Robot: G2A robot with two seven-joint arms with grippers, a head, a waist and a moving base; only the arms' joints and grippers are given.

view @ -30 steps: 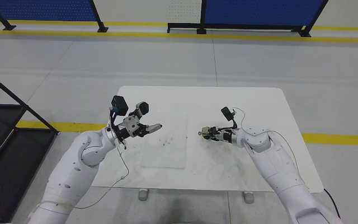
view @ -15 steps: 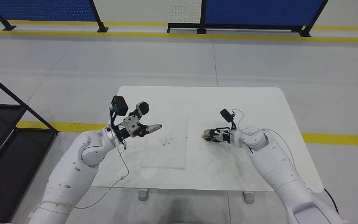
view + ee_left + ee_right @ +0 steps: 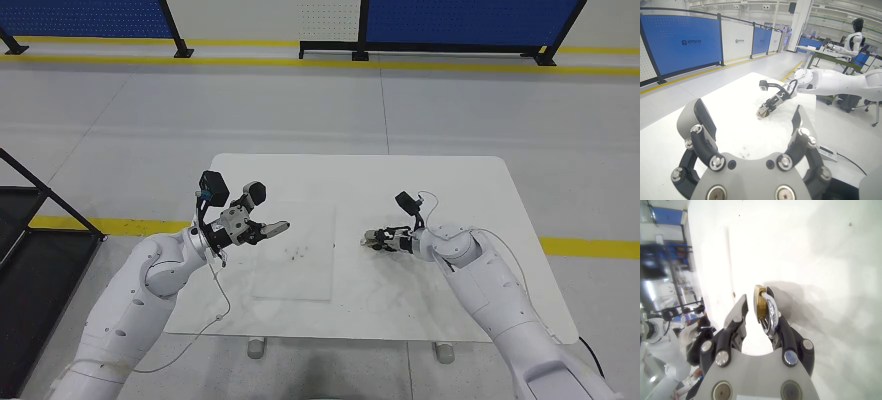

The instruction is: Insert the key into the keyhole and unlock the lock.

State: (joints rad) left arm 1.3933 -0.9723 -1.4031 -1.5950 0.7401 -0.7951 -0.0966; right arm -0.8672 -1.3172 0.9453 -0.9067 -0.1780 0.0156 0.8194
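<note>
Your right wrist view: right gripper (image 3: 755, 295) jaws straddle padlock (image 3: 759, 302), 1 finger (image 3: 780, 297) touching, other clear. Left gripper (image 3: 748, 106) wide open, well apart from padlock.

Lock body (image 3: 758, 302): brass-coloured metal, soft sheen, between the right pincer's (image 3: 758, 297) fingers.
Shackle (image 3: 772, 311): glossy chromed metal, against one pad.
Pads (image 3: 744, 306): black, ribbed, matt.
Table (image 3: 810, 247): smooth matt white, beneath the pincer.
</note>
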